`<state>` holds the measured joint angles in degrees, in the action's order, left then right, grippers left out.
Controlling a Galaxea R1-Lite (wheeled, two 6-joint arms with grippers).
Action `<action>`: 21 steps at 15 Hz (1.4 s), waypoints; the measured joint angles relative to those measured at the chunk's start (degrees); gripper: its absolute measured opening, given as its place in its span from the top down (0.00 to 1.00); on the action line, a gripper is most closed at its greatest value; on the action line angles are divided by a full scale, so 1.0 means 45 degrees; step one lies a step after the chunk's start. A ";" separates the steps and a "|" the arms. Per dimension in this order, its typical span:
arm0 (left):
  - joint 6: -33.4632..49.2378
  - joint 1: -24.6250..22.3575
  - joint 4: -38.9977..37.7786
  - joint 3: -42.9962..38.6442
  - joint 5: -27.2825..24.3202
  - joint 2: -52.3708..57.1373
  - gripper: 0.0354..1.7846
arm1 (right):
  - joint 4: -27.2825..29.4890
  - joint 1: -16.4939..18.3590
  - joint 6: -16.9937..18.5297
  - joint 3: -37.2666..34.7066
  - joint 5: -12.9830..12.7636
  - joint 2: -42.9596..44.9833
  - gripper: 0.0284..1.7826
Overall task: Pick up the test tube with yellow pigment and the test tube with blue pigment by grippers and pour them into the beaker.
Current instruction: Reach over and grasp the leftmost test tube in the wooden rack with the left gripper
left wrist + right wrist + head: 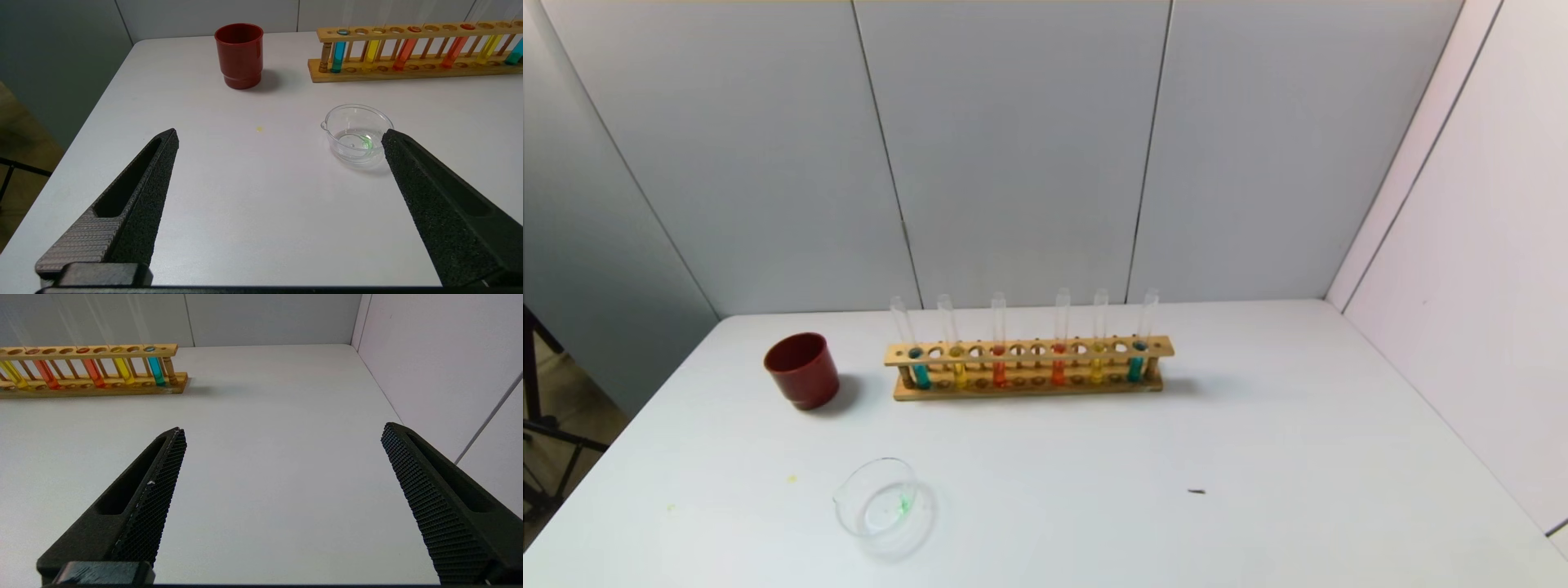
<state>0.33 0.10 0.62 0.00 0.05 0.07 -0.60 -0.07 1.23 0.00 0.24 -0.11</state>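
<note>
Head view: your wooden rack [1029, 369] stands mid-desk [1258, 457] holding six tubes — blue at both ends, yellow next inward, two orange-red in the middle. The test tube with blue pigment [918, 359] and test tube with yellow pigment [956, 359] sit upright at the left end. The red cup [801, 370] is left of the rack; the beaker [882, 498] sits nearer you, a green trace inside. Neither arm shows.

Left wrist view: your left gripper [280, 136] hovers over the desk, fingers spread wide, holding nothing — beaker just beside one fingertip.

Right wrist view: your right gripper [284, 430] is likewise spread wide and holding nothing, rack well apart.
</note>
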 joint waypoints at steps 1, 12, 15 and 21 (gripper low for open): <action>0.0005 0.0000 0.0000 0.0000 0.0000 0.0000 0.02 | 0.0000 0.0000 0.0000 0.0000 0.0000 0.0000 0.02; 0.0116 -0.0005 0.1227 0.1671 -0.0377 -0.0347 0.02 | 0.0000 -0.0005 -0.0005 0.0000 -0.0005 0.0000 0.02; 0.0127 0.0008 0.1170 0.2419 -0.0664 -0.1308 0.02 | 0.0000 0.0000 0.0000 0.0000 0.0000 0.0000 0.02; 0.0141 0.0100 -0.1227 0.3963 -0.0805 -0.5131 0.02 | 0.0000 0.0000 -0.0005 0.0000 0.0000 0.0000 0.02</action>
<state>0.96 0.55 -4.90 17.83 -3.57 -23.02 -0.60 -0.07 1.21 0.00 0.24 -0.11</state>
